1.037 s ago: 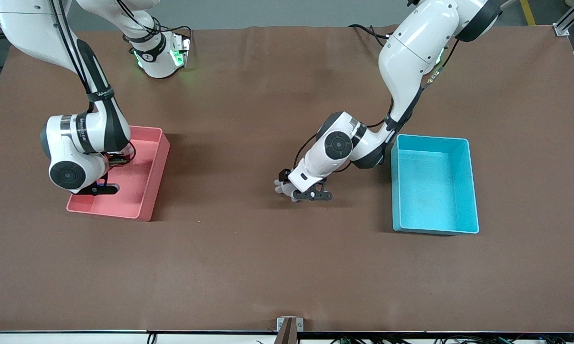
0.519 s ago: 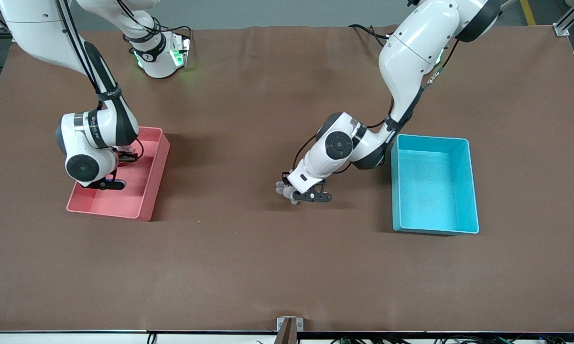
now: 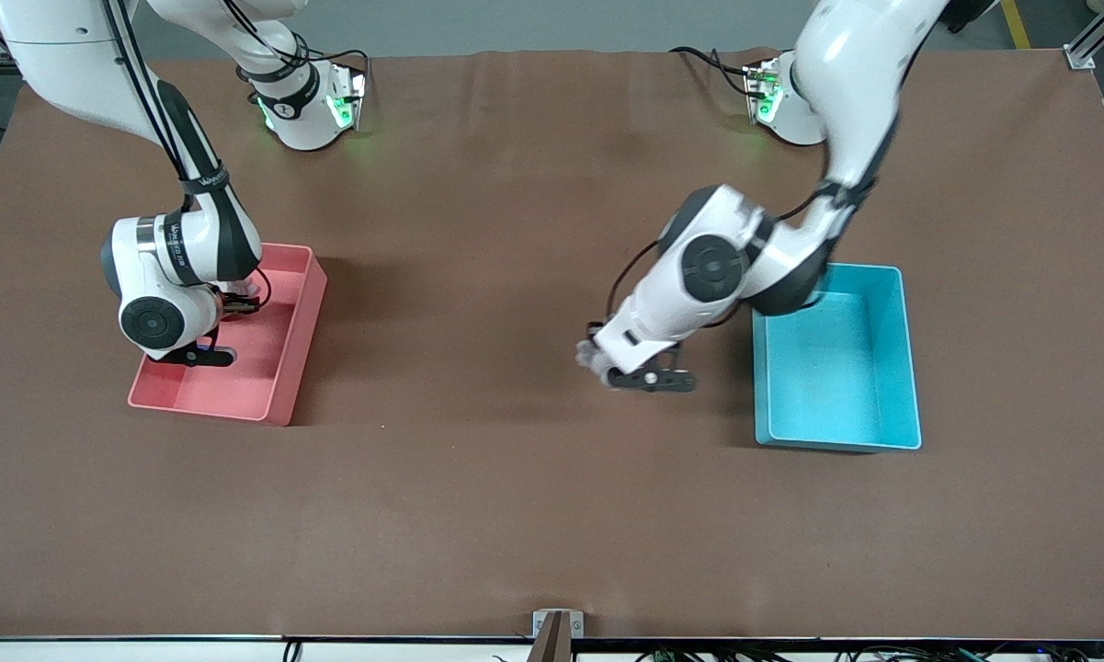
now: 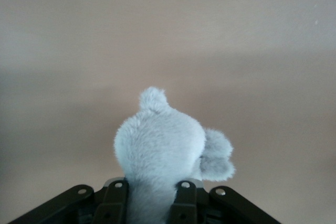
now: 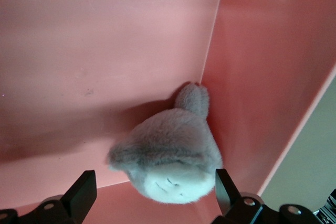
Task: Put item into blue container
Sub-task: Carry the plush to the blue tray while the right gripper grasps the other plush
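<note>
- Front view: we're looking at the left gripper (image 3: 645,375) hanging over bare table, just off the blue bin (image 3: 835,357) on the side toward the right arm's end. It's clenching a small grey plush toy (image 3: 592,356), which is poking out on the side away from the bin. So the carry needs to run sideways toward the left arm's end, over the bin's near wall. The bin is rigid plastic with straight walls, and no contents are showing in it.
- Left wrist view: we're seeing the plush toy (image 4: 160,148) pinched between the fingers (image 4: 182,203), fuzzy and squashy, with rounded nubs sticking out.
- Right wrist view: the right gripper (image 5: 152,192) is waiting with jaws spread over the pink bin (image 5: 79,51), and a second grey plush (image 5: 168,153) is lying in its corner.
</note>
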`<action>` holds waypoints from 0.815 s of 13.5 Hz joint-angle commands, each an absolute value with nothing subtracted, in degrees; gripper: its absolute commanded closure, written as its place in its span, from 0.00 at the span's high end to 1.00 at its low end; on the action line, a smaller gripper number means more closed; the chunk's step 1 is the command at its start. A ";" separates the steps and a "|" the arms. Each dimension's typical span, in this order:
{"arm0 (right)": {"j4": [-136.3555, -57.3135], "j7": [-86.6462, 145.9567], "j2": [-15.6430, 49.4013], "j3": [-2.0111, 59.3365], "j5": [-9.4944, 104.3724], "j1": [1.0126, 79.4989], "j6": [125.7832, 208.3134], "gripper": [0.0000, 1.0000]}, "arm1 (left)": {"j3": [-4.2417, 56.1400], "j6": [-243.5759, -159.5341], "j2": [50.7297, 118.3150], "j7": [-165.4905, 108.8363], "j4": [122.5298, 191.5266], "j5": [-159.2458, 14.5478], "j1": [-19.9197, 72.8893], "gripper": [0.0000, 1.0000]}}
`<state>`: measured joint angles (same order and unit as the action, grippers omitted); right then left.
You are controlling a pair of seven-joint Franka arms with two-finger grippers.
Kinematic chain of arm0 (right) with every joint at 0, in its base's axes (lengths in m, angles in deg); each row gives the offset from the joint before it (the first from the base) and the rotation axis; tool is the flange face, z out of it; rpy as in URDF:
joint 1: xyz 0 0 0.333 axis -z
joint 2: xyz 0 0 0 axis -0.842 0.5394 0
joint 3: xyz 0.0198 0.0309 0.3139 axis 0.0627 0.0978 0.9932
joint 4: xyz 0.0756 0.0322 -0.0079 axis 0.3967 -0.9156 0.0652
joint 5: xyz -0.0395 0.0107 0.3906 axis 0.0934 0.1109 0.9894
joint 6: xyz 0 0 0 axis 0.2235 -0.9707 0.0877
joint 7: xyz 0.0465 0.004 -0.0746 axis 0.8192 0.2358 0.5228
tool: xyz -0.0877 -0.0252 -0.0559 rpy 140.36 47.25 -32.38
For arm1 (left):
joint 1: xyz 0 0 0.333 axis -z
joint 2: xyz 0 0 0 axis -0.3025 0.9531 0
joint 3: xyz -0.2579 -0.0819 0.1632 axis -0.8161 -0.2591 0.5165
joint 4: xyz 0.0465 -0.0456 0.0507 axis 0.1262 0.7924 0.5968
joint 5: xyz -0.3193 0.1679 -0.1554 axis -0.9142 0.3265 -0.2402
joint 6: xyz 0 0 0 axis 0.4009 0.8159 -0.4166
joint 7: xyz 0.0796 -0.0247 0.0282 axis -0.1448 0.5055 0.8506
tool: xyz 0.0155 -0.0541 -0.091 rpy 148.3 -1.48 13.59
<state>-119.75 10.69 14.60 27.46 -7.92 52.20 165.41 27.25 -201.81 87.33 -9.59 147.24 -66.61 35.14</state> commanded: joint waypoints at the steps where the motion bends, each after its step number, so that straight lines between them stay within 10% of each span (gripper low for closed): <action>1: -121.47 9.59 13.80 28.14 -9.88 53.93 166.91 0.99 | 27.05 -189.63 76.42 -22.07 150.74 -65.82 27.13 0.27; 6: -121.47 9.59 15.47 28.14 -9.89 54.28 167.00 0.97 | 26.96 -185.20 66.65 -42.31 159.42 -63.20 13.42 0.25; 11: -121.39 9.59 16.44 28.22 -9.80 54.72 166.92 0.94 | 26.96 -198.53 66.02 -52.09 170.93 -56.97 6.01 0.24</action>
<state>-120.68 10.65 16.57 27.42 -8.51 53.53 166.19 27.58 -192.73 67.90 -51.13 164.79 -60.64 6.63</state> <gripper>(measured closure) 0.044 0.749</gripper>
